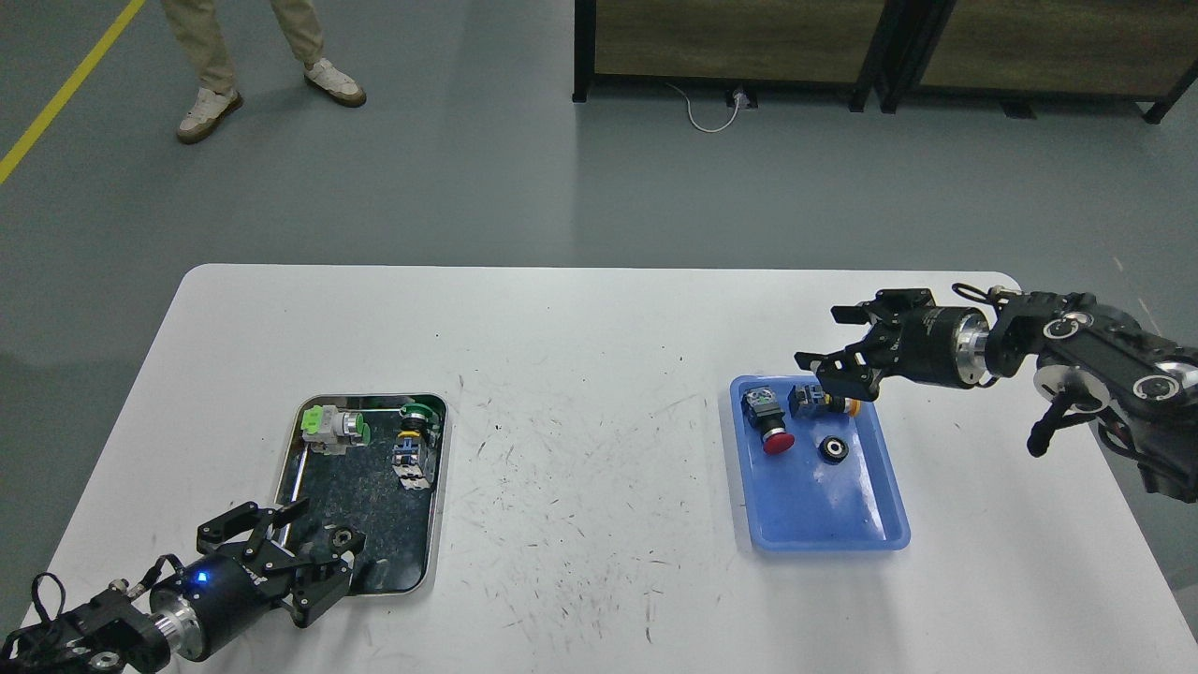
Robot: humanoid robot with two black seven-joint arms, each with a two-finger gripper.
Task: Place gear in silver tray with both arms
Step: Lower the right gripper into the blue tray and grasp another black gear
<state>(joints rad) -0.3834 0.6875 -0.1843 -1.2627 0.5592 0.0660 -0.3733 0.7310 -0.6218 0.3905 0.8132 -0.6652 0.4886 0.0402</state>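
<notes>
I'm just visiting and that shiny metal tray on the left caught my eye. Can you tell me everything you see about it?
The shallow rectangular silver metal tray lies flat on the white table, near its left front. It has rounded corners, a bright raised rim and a dark, mirror-like bottom. Inside sit a pale green and silver switch part, a green-capped push-button and a small dark ring-shaped gear. The black left gripper hangs open at its near corner.
</notes>
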